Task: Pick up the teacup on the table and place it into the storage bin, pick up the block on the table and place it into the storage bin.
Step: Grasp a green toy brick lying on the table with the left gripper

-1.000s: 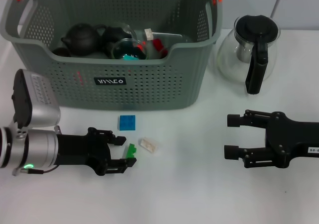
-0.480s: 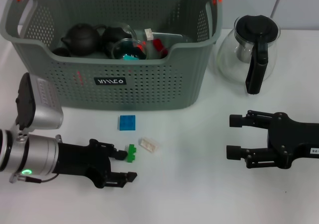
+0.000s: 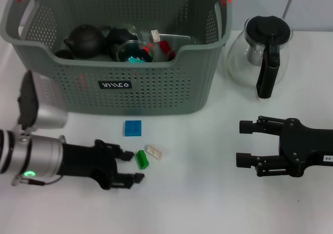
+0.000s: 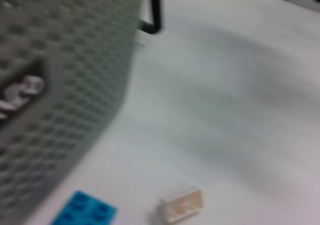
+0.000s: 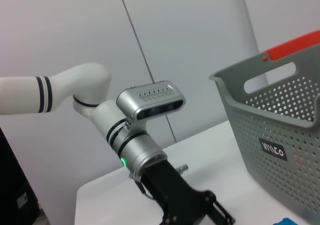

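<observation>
The grey perforated storage bin (image 3: 156, 88) stands at the back with dark teapots and glassware inside. No teacup shows on the table. Three small blocks lie in front of the bin: a blue one (image 3: 132, 128), a clear one (image 3: 155, 151) and a green one (image 3: 141, 159). My left gripper (image 3: 132, 166) is open and low over the table, and the green block lies tilted just at its fingertips, not clamped. The left wrist view shows the bin wall (image 4: 50, 85), the blue block (image 4: 85, 212) and the clear block (image 4: 181, 203). My right gripper (image 3: 242, 143) hovers open and empty at the right.
A glass coffee pot (image 3: 260, 52) with a black lid and handle stands right of the bin. The right wrist view shows my left arm (image 5: 145, 150) with the bin (image 5: 280, 130) beside it. Bare white table lies between the two grippers.
My left gripper has slid toward the table's near edge. The green block, earlier upright between its fingers, now lies tilted at the fingertips. The right arm has hardly moved.
</observation>
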Controlling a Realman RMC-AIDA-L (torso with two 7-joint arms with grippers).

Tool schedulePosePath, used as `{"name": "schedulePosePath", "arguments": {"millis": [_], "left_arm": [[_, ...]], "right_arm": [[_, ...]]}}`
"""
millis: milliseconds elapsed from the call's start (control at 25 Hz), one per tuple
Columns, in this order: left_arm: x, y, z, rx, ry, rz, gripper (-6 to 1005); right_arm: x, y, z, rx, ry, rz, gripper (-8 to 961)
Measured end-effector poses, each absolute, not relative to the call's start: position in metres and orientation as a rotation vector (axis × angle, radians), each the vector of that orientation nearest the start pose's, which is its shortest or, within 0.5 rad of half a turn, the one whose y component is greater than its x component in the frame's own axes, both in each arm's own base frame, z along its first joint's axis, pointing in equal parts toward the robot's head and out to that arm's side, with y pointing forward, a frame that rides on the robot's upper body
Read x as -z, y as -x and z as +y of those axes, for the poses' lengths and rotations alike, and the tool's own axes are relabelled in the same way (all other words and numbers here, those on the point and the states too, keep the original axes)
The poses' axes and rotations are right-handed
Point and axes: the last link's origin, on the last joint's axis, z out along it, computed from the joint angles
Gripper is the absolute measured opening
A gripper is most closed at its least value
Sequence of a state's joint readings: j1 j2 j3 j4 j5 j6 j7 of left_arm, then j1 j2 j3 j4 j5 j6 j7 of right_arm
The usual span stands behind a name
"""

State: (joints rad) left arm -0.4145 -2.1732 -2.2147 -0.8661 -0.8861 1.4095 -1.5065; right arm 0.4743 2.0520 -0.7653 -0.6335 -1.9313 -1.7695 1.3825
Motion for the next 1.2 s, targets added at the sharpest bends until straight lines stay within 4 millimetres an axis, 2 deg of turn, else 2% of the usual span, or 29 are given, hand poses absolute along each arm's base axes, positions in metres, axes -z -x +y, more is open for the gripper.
{"name": "schedulePosePath", "arguments": {"millis": [120, 280, 720, 1200], "left_arm": [[0.033, 0.287, 0.305, 0.172, 2.808, -0.656, 624], [0.030, 0.286, 0.308, 0.196, 2.794, -0.609, 624], [0.047, 0.278, 0.314, 0.199, 2.823, -0.473, 625], [0.055, 0.279, 0.315, 0.145, 2.824, -0.389, 627]], "right_arm": [[-0.003, -0.258, 0.292, -0.877, 2.888, 0.630, 915], [-0.002, -0.258, 0.292, -0.878, 2.886, 0.630, 915], [-0.002, -0.258, 0.292, -0.879, 2.886, 0.626, 914], [-0.002, -0.258, 0.292, -0.882, 2.888, 0.625, 914]]}}
